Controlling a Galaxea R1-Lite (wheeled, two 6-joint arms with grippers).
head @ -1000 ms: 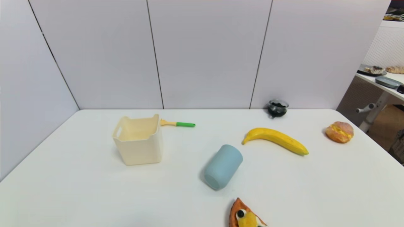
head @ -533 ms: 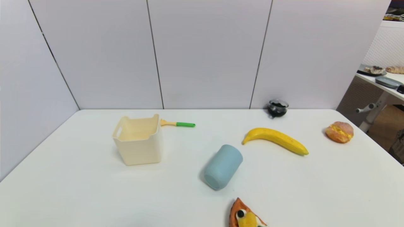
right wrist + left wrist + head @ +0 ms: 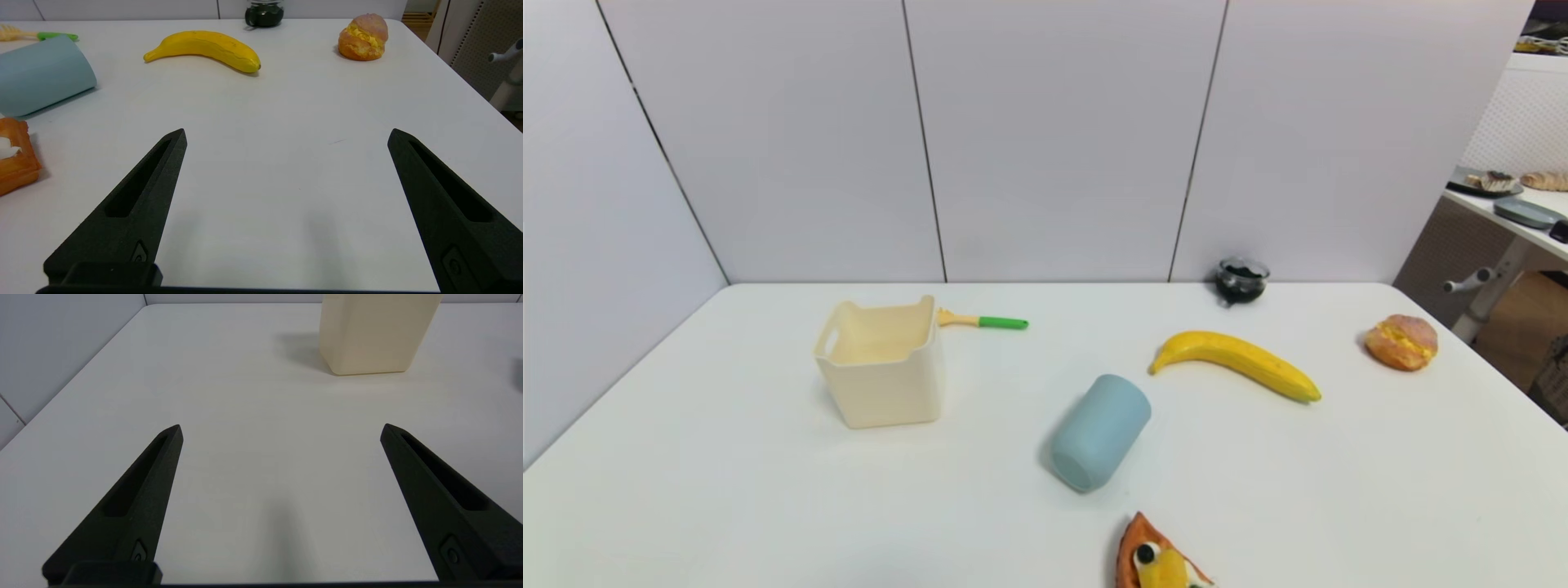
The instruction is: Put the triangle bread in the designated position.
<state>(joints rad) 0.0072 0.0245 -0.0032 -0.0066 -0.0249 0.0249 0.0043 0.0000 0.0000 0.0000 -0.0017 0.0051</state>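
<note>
Bench [image 3: 727,490]: white, plain, walled by pale panels at the back and left.

Item 1, the triangle bread [image 3: 1158,559]: we record an orange-brown wedge with yellow pieces, white cream and a black dot, lying flat at the near edge of the bench, partly cut off by the head view. It sits just in front of the blue cup, apart from it. In the right wrist view only its orange crust corner [image 3: 14,161] shows at the margin.

Item 2, blue cup [image 3: 1099,432]: on its side, near the bench's middle.

Item 3, banana [image 3: 1235,363]: lying flat, beyond and to the right of the cup.

Item 4, round bun [image 3: 1401,342]: golden with yellow filling, near the right edge of the bench, well apart from the wedge.

Item 5, cream bin [image 3: 880,363]: upright, left of centre, with a green-handled brush [image 3: 982,321] just behind it.

Item 6, dark glass jar [image 3: 1241,279]: at the back wall.

Item 7, left gripper [image 3: 281,430]: we see it low over bare bench in front of the cream bin, fingers [image 3: 135,498] spread wide, nothing between them.

Item 8, right gripper [image 3: 287,136]: low over bare bench, the wedge off to one side, fingers [image 3: 135,204] likewise spread wide and empty.

Neither arm appears in the head view.
</note>
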